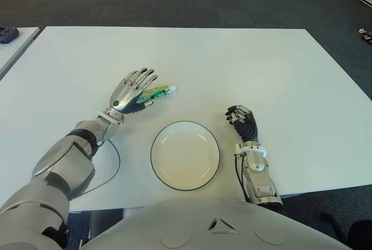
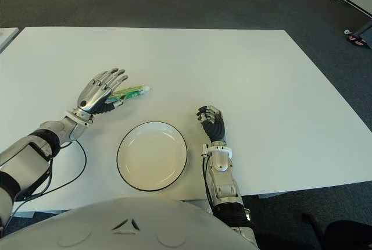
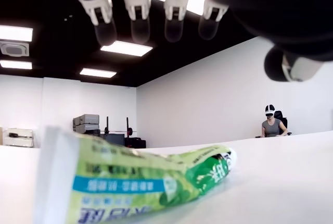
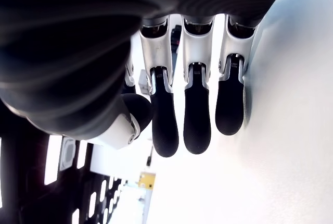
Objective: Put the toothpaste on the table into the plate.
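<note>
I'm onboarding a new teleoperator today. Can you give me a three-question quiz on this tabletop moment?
1. True or false: the toothpaste already lies in the plate.
2. Which hand is over the toothpaste? A) left hand B) right hand
3. Fill in: the left hand's fingers are ____ above the tube, not closed on it.

Key: 1 false, it lies on the table; 2 A; 3 open.
</note>
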